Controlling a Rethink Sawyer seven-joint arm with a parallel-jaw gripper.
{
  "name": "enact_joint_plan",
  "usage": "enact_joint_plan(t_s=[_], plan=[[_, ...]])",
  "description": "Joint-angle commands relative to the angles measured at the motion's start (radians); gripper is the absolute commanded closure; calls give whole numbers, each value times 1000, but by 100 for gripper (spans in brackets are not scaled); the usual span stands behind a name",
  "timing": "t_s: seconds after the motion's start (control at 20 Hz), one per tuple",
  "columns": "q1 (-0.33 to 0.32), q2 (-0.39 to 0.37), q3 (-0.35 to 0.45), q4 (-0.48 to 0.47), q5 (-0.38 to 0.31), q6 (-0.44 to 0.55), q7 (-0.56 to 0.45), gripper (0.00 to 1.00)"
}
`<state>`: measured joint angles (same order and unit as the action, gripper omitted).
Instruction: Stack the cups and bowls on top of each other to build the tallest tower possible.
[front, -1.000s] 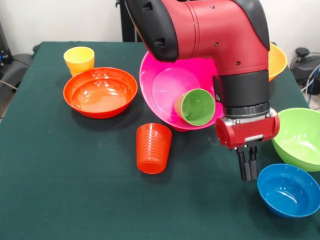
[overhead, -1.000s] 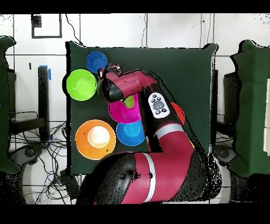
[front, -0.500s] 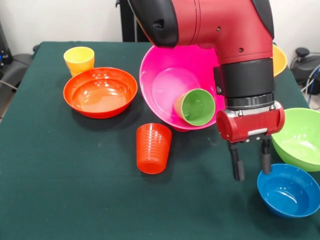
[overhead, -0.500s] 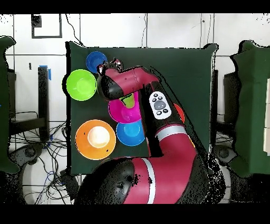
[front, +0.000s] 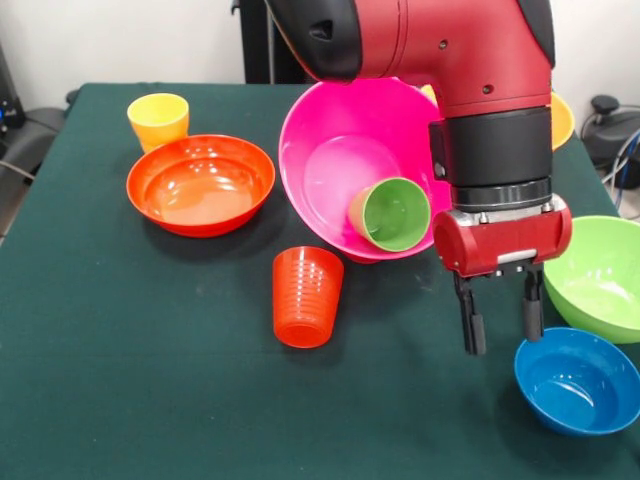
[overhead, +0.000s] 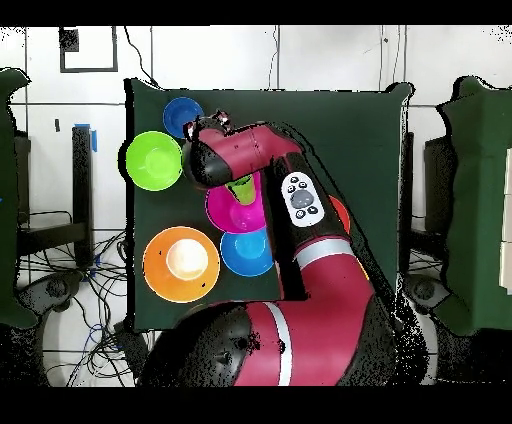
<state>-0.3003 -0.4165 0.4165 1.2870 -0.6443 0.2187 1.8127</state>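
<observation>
1. Near the right front of the dark green cloth-covered table (front: 120, 400), the gripper (front: 497, 325) hangs with its two slim black fingers spread apart and nothing between them, just left of and above the small dark blue bowl (front: 578, 380).
2. That bowl is round, glossy plastic, sitting upright; the lime green bowl (front: 600, 275) sits just beyond it at the right edge, equally shiny.
3. The large pink bowl (front: 345, 165) stands tilted toward the camera at mid-table, smooth and deep, with the light green cup (front: 390, 213) lying on its side inside the lower rim, mouth facing forward.
4. The ribbed orange-red cup (front: 307, 296) lies on its side on the cloth, just in front of the pink bowl.
5. At the far left, the wide shallow red-orange bowl (front: 200, 184) sits upright, with the plain yellow cup (front: 158, 120) upright just behind it.
6. In the overhead view, a medium blue bowl (overhead: 247, 252) and a large yellow-orange bowl (overhead: 181, 264) lie beside the pink one.
</observation>
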Motion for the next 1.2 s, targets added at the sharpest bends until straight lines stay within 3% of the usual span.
enact_joint_plan(t_s=[0.05,0.5,0.9,1.2], plan=[[54,41,-34,11,-33,69,9,0],[72,74,-58,10,-31,8,45,0],[122,114,-147,-34,-38,-70,109,0],[127,147,-167,-64,-24,-96,97,0]])
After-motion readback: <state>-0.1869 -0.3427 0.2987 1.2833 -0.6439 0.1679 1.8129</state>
